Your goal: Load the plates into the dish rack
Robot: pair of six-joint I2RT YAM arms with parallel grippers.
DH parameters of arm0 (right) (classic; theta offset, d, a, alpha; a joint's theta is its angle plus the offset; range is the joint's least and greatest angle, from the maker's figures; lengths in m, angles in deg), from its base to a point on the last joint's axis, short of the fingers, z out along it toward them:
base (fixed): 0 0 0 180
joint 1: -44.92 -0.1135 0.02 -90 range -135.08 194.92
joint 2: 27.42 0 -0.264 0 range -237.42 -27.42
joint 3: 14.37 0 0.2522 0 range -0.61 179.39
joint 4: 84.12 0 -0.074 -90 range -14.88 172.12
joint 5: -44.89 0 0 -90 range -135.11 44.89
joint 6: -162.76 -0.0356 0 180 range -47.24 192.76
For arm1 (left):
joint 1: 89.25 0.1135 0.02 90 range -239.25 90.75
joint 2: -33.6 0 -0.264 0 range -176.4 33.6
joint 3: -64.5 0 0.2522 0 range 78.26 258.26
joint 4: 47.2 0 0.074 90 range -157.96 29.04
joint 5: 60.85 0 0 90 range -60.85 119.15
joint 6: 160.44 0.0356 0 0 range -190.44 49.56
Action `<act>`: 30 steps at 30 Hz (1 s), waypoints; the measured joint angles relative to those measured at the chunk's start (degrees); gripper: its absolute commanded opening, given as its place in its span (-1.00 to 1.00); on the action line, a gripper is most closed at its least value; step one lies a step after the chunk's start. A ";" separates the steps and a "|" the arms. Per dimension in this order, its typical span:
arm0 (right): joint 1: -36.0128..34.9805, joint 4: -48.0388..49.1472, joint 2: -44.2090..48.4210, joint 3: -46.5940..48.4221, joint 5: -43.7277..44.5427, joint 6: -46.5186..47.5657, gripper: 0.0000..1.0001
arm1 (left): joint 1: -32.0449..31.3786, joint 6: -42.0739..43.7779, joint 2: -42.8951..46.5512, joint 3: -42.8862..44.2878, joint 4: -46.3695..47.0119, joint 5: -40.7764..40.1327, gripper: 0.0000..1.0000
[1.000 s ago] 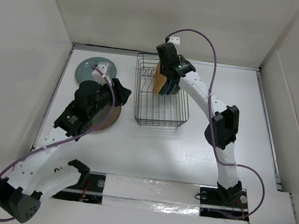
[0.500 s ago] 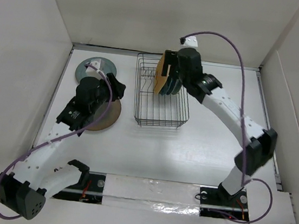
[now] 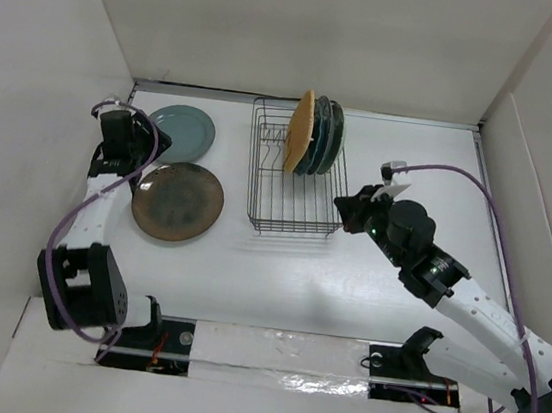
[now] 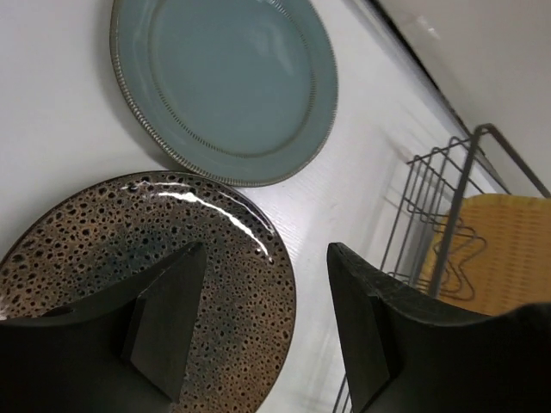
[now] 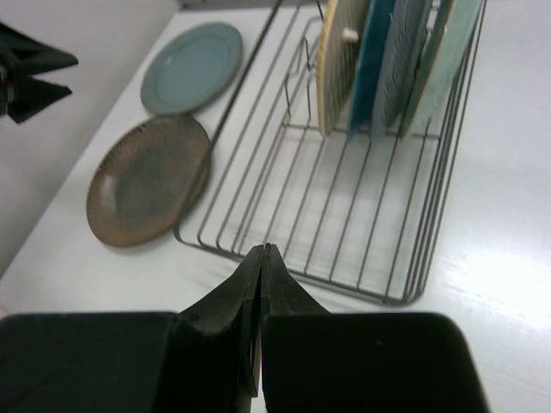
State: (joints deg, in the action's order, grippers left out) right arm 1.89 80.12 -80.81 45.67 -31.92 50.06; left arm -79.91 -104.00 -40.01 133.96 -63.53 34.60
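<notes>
Several plates stand upright at the far end of the black wire dish rack: an orange-tan one on the left, then a dark teal one, a grey-blue one and a pale mint one. A grey-teal plate and a brown plate lie flat on the table left of the rack. My left gripper is open and empty, high at the far left, above the brown plate's edge. My right gripper is shut and empty, just off the rack's near right corner.
White walls close in the table on the left, back and right. The rack's near half holds nothing. The left gripper shows at the top left of the right wrist view. The grey-teal plate lies close to the back wall.
My right arm pulled back from the plates in the rack toward the near right, gripper shut. My left arm swung off the brown plate to the far left corner.
</notes>
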 measured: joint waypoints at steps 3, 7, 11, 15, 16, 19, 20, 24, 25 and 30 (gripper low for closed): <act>-0.17 -0.04 1.77 -3.30 -0.68 -0.15 -0.94 | 1.14 -1.51 -6.62 1.25 1.11 0.85 0.10; -0.17 0.09 3.58 -4.81 -1.20 0.02 -0.94 | 3.32 -4.44 -11.10 1.42 3.04 1.60 0.10; -0.17 0.46 5.64 -5.92 -1.20 0.46 -0.93 | 6.43 -5.09 -15.50 5.49 3.13 0.46 -0.03; -0.13 0.83 7.23 -7.28 -1.44 0.46 -0.92 | 7.67 -4.70 -22.05 11.76 3.21 -1.51 -0.22; -0.13 1.03 7.34 -7.48 -1.68 0.46 -0.92 | 7.67 -4.57 -23.82 12.98 3.21 -1.90 -0.23; -0.13 1.14 7.37 -7.67 -1.95 0.46 -0.92 | 7.65 -4.39 -28.61 15.85 2.47 -2.54 -0.20; -0.13 1.14 7.39 -7.67 -2.05 0.46 -0.92 | 7.61 -4.39 -30.93 17.14 2.03 -2.64 -0.18; -0.13 1.22 7.69 -7.78 -2.67 0.46 -0.91 | 7.61 -4.39 -36.06 19.47 0.81 -2.99 -0.08; -0.04 1.25 7.69 -7.78 -2.80 0.46 -0.90 | 7.61 -4.39 -37.00 19.93 0.50 -3.13 -0.07; 0.26 1.25 7.56 -7.78 -3.58 0.46 -0.90 | 7.61 -4.11 -40.37 22.38 -0.28 -5.64 -0.07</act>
State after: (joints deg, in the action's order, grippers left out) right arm 2.16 81.37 -73.25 37.89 -35.50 50.52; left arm -72.30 -108.11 -80.38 156.34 -63.82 28.96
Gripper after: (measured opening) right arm 0.051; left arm 0.462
